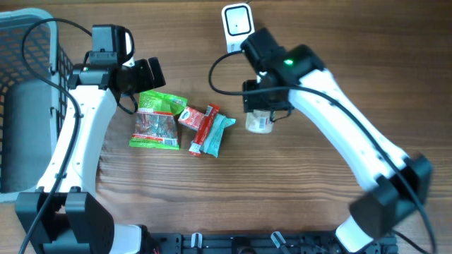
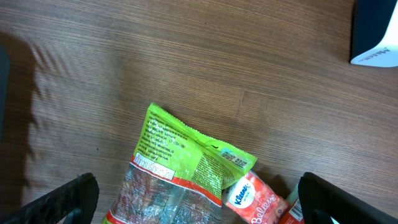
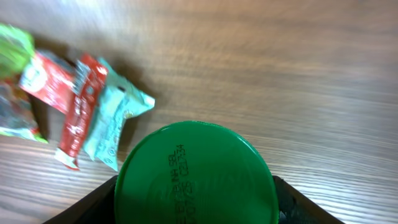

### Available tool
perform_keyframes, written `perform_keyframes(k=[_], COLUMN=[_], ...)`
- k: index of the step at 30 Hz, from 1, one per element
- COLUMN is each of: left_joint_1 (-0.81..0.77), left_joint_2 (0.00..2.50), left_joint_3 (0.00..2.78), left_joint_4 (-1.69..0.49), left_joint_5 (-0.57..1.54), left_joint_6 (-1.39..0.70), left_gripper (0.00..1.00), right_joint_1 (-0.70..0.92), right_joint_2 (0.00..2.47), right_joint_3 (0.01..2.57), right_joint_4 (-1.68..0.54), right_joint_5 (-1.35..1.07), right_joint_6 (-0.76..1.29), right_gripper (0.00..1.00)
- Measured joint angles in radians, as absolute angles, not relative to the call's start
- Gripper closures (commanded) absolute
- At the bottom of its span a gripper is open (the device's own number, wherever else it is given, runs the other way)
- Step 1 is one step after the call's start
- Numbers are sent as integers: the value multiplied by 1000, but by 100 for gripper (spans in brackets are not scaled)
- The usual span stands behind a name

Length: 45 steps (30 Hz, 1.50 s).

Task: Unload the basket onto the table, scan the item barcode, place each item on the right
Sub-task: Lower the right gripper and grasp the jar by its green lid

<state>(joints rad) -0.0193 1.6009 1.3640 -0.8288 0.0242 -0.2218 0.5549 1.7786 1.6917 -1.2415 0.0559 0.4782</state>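
Observation:
A white tub with a green lid (image 3: 196, 174) sits between the fingers of my right gripper (image 3: 196, 202), which is shut on it well above the table; from overhead the tub (image 1: 259, 122) shows below the gripper (image 1: 265, 111). The white barcode scanner (image 1: 236, 21) stands at the table's far edge, and its corner (image 2: 376, 34) shows in the left wrist view. My left gripper (image 2: 199, 199) hangs open over the top end of a green snack bag (image 2: 180, 162), holding nothing. No barcode on the tub is in view.
Beside the green bag (image 1: 157, 120) lie a red tissue pack (image 1: 191, 116), a red bar (image 1: 203, 130) and a teal packet (image 1: 219, 134). A grey basket (image 1: 21, 106) stands at the left edge. A black cable (image 1: 222, 77) loops near the scanner.

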Motion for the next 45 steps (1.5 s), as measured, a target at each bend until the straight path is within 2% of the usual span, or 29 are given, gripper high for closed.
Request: perform_keyframes(k=[4, 8, 21, 34, 39, 43, 45], left_joint_1=[-19, -19, -19, -19, -19, -19, -19], left_joint_2=[1601, 1601, 1601, 1601, 1601, 1601, 1601], left_joint_3=[1364, 1364, 1364, 1364, 1364, 1364, 1364], left_joint_4=[-829, -828, -829, -829, -829, -828, -829], left_joint_5=[24, 24, 24, 24, 25, 24, 24], left_joint_6=[-222, -222, -222, -221, -222, -222, -222], left_gripper=[0, 0, 0, 0, 0, 0, 0], right_joint_1=[556, 569, 661, 661, 661, 661, 661], right_joint_2=[1676, 1590, 1522, 1522, 1522, 1522, 1522], right_joint_3=[1668, 1548, 951, 875, 875, 875, 875], right_joint_4=[-1224, -1100, -446, -360, -363, -371, -373], right_joint_5=[145, 200, 441, 477, 472, 470, 460], right_joint_6=[522, 542, 537, 511, 510, 506, 504], right_gripper=[44, 45, 46, 44, 30, 27, 20])
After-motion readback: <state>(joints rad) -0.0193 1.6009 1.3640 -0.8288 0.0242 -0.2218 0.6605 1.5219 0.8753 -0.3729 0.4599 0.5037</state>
